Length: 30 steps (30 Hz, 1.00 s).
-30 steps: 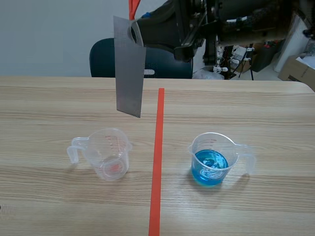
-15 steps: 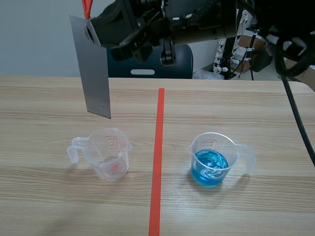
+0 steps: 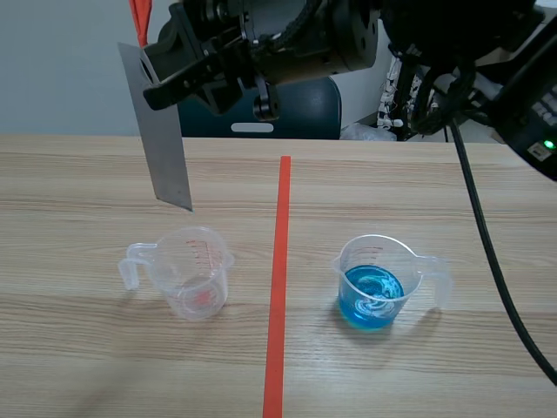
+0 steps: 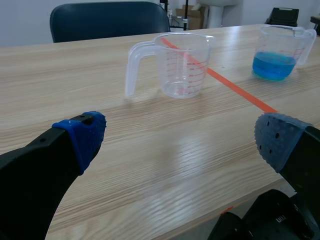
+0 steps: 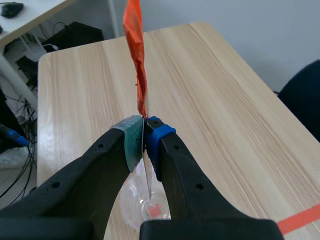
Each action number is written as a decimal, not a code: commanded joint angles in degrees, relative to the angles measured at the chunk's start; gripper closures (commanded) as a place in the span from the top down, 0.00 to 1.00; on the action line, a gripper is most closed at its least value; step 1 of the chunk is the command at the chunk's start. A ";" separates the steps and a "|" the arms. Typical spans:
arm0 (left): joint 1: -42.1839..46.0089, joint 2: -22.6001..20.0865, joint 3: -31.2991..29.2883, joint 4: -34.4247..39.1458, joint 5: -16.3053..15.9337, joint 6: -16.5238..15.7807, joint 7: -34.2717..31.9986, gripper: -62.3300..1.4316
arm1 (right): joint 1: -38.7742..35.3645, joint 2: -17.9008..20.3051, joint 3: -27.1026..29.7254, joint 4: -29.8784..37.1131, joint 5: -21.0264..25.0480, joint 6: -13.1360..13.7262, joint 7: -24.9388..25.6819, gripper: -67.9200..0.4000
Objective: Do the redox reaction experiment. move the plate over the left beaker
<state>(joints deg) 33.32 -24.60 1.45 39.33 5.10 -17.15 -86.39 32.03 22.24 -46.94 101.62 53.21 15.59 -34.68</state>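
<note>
The right gripper (image 5: 145, 136) pinched the grey plate (image 3: 164, 144) by its top edge, probably so its free lower end could dip in; it hung upright above the empty left beaker (image 3: 193, 272), not touching; the left gripper (image 4: 180, 142) sat low, fingers spread, holding nothing.

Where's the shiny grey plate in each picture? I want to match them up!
Scene view: the plate hangs upright from the right gripper, at the upper left, above the empty beaker.
Left wrist view: not in it; the empty beaker and the one with blue liquid show ahead.
Right wrist view: edge-on, pinched between the right gripper's fingers, its lower end over the empty beaker.
Shared landmark: the empty beaker.
</note>
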 commanded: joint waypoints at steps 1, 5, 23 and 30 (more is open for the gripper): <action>0.07 -0.22 -0.11 1.40 -0.57 -0.07 -2.64 1.00 | 1.29 -0.17 0.70 0.04 0.74 -0.44 0.94 0.02; -0.20 -0.20 -0.13 1.66 -0.52 -0.04 -2.64 1.00 | 0.94 -0.17 0.70 0.04 0.74 -1.27 0.96 0.02; -1.77 -0.22 -0.13 4.24 0.39 1.62 -2.64 1.00 | -0.74 -2.73 0.37 0.04 -0.57 -1.20 0.44 0.02; -1.77 -0.22 -0.13 4.24 0.33 1.60 -2.64 1.00 | -0.74 -3.06 0.37 0.04 -0.57 -1.22 0.20 0.02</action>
<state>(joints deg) 31.44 -24.62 1.43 42.98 5.98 -15.42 -86.41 29.93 19.66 -46.94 101.45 52.25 14.35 -35.07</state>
